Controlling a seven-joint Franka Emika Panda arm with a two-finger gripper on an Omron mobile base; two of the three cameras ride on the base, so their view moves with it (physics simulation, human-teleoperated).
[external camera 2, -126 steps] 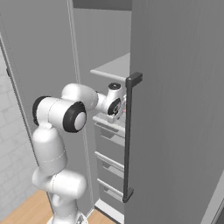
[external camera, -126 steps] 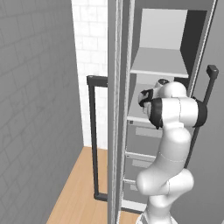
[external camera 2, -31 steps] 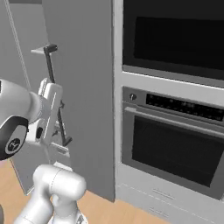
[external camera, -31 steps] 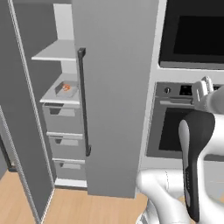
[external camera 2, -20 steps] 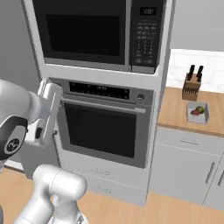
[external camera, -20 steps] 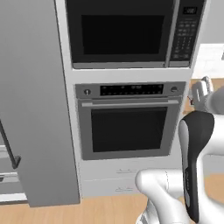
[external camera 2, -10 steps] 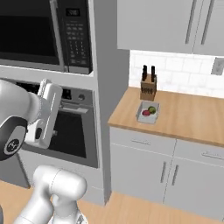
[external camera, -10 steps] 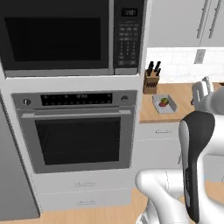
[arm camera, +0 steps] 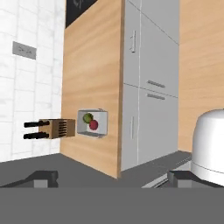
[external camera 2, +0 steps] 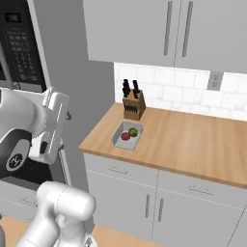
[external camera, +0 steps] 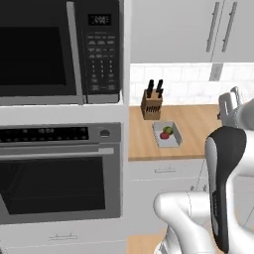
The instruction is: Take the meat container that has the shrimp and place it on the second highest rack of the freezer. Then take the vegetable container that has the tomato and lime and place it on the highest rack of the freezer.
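1. Near the counter's [external camera 2: 202, 140] left end, close to its front edge, sits the vegetable container [external camera 2: 127, 135], a shallow light-grey tray holding the tomato [external camera 2: 125, 136] and the lime [external camera 2: 133, 131] side by side, the lime nearer the wall.
2. Just behind the tray stands a wooden knife block [external camera 2: 132, 107] against the tiled wall; a reach that overshoots could knock it or snag the black handles.
3. Both fruits are round and loose in the tray, so a tilted lift would likely roll them out over the low rim.
4. The claw [arm camera: 113, 177] is released, its tips spread wide, empty and well apart from the tray; closing off-centre on the thin wall could tip or skid it toward the counter's front edge.
5. Left of the counter rise the wall oven [external camera: 59, 168] and microwave [external camera: 59, 49]; the raised arm could brush them when turning back.
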